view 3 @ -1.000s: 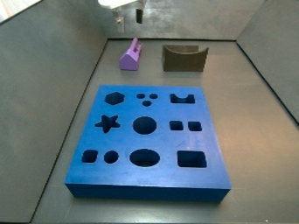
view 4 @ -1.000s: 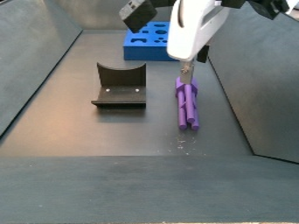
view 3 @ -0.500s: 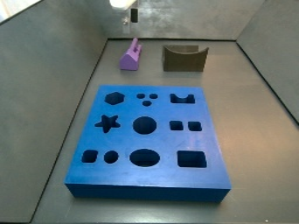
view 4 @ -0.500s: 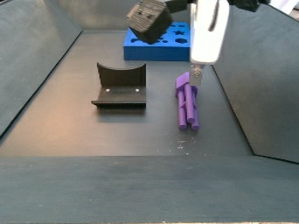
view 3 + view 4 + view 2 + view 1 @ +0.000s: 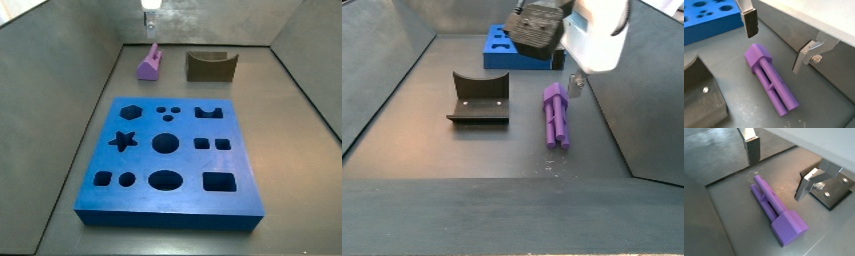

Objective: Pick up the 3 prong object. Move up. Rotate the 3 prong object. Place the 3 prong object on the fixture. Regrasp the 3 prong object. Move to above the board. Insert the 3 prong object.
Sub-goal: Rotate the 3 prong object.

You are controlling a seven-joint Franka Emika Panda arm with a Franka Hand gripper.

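The blue board [image 5: 170, 163] lies flat on the dark floor, its shaped holes facing up. Beyond it the fixture [image 5: 210, 66] stands near the back wall, and the 3 prong object [image 5: 556, 116] lies flat on the floor just beside the fixture, apart from it. The pincer [image 5: 776, 37] hangs above the purple piece, its fingers [image 5: 750, 23] spread wide and gripping nothing in both wrist views.
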